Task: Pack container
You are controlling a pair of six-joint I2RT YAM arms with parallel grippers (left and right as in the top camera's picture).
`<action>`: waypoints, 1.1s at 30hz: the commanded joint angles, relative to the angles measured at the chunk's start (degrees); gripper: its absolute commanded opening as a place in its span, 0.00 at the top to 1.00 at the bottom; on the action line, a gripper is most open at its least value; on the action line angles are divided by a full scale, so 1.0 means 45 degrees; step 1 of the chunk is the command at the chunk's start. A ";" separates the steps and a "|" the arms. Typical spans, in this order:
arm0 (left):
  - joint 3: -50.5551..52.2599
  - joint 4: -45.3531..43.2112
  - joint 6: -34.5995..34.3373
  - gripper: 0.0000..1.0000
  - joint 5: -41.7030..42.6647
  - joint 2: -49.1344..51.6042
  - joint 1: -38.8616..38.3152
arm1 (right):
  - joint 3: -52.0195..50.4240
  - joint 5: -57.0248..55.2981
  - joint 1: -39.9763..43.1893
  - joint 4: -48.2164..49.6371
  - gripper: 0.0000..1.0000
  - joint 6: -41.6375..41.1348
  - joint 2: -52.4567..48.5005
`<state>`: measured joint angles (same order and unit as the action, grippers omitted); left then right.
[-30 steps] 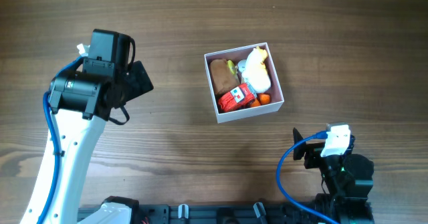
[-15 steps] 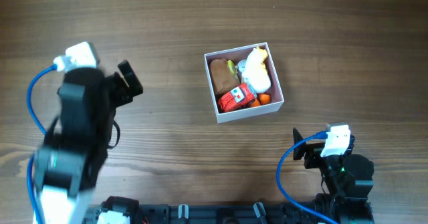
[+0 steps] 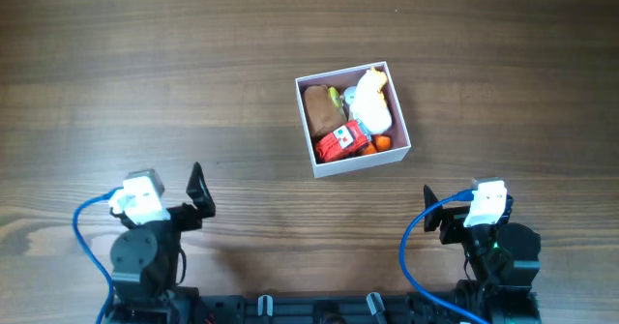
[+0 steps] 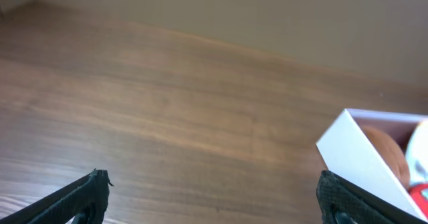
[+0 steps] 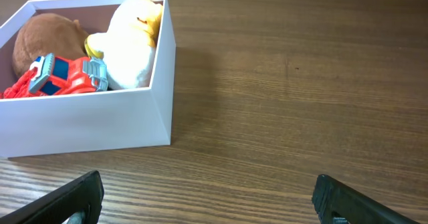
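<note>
Change noted: the left gripper [image 3: 200, 191], a second ago reaching out over the left half of the table [image 3: 145, 53], has drawn back to the near edge by the left corner. The right gripper [image 3: 434, 208] is unchanged at the near edge toward the right corner. Both sets of jaws are spread wide with nothing between them. Reading: with both arms parked and no loose toy on the wood, packing is judged complete or nearly so. Item: container [image 3: 368, 160], one, square, shallow, thin white walls, inside face dusky pink where it shows. It stands slightly turned, a little right of the table's middle, about midway between the far and near edges, well apart from both grippers. Contents: brown plush toy [image 3: 317, 109] at its left side; red toy truck [image 3: 340, 142] at its near side; white-and-yellow plush [image 3: 372, 106] at its right, about rim height; small green piece [image 3: 335, 97] and small orange piece [image 3: 383, 143] tucked in between.
</note>
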<state>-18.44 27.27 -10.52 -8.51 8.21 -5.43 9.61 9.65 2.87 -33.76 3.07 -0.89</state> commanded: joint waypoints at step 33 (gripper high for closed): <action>0.2516 -0.0729 0.0248 0.00 0.1690 -0.1486 0.0092 | -0.0112 0.0170 -0.0063 -0.0005 0.00 -0.0146 0.0136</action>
<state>-7.49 24.34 -10.50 -1.80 2.28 -5.43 9.61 9.65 2.87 -33.76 3.07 -0.89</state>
